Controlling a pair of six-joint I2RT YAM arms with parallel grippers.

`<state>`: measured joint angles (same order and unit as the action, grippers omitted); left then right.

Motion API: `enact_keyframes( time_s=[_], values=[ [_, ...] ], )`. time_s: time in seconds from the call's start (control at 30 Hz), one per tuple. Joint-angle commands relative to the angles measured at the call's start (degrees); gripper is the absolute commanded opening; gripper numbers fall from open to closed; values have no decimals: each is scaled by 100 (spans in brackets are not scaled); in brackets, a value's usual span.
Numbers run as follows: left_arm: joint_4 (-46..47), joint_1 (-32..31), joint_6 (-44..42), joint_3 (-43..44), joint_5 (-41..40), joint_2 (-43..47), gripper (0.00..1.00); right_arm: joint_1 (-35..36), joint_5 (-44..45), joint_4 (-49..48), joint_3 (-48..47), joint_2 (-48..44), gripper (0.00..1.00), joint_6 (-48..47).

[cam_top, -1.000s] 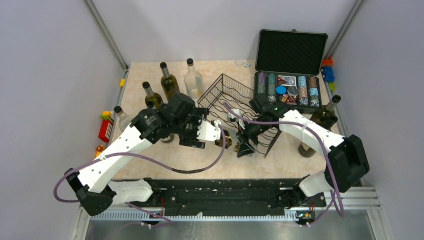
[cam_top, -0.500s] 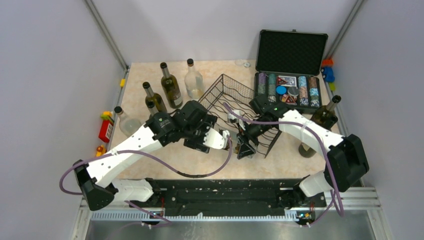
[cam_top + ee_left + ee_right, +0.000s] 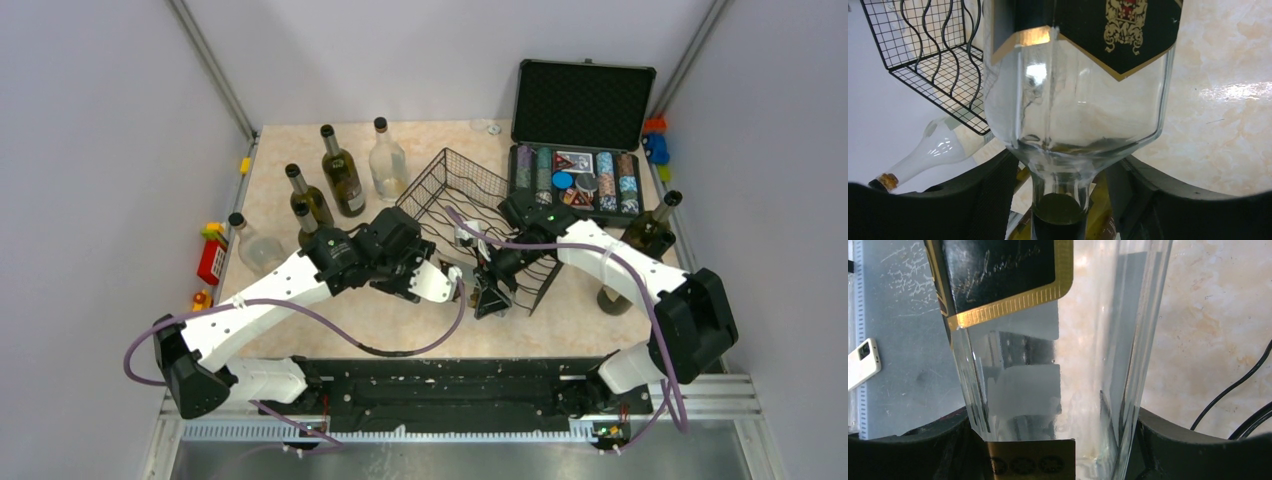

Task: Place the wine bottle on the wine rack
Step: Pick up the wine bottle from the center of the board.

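Top external cam, near to far: L arm point(image 3: 262, 298) runs from its base at bottom left up and right over the table point(image 3: 400, 318), wrist bent toward centre. R arm point(image 3: 610, 258) rises to a high elbow at right, forearm goes back and left, then the wrist folds down toward the near edge. L gripper point(image 3: 455, 284) and R gripper point(image 3: 490, 296) meet just in front of the rack point(image 3: 465, 190) w/ the bottle point(image 3: 1075, 95) btwn them, not on the rack.

L wrist cam: bottle neck points at the lens. L fingers point(image 3: 993, 192) straddle it w/ thin gaps each side; gripping or not, can't tell. Black-gold label sits further up the body. A clear bottle point(image 3: 938, 147) stands by the rack's corner.

R wrist cam: R fingers point(image 3: 948, 445) are clamped on the clear body, glass filling the gap.

Further back: open case point(image 3: 582, 105) w/ chips behind the rack at right. Other bottles point(image 3: 340, 178) stand at far left, two more near the R edge.
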<state>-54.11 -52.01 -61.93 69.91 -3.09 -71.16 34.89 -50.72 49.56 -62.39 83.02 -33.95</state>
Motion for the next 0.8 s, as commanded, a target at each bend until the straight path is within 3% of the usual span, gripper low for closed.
enact_keyframes(
  time_s=[0.0, 0.3, 0.4, 0.47, 0.53, 0.57, 0.6, 0.77],
  values=[
    [327, -29, -24, -25, 14, -4, 65, 111, -703, -205, -500, -79, 0, -191],
    [366, -37, 68, -126, -20, -21, 42, 114, -703, -177, -500, -115, 0, -224],
    [373, -37, 167, -177, -192, -2, 26, 114, -689, -175, -494, -143, 0, -234],
    [373, -37, 240, -185, -291, 4, 6, 114, -664, -178, -485, -167, 0, -237],
    [389, -37, 368, -196, -367, 26, 0, 114, -622, -179, -489, -186, 0, -234],
    [385, -37, 444, -194, -382, 55, 0, 113, -597, -180, -485, -202, 3, -227],
    [386, -37, 510, -200, -385, 88, 0, 114, -564, -183, -485, -218, 15, -207],
    [500, -37, 714, -369, -314, 387, 0, 114, -380, -217, -476, -298, 50, -134]
  ],
)
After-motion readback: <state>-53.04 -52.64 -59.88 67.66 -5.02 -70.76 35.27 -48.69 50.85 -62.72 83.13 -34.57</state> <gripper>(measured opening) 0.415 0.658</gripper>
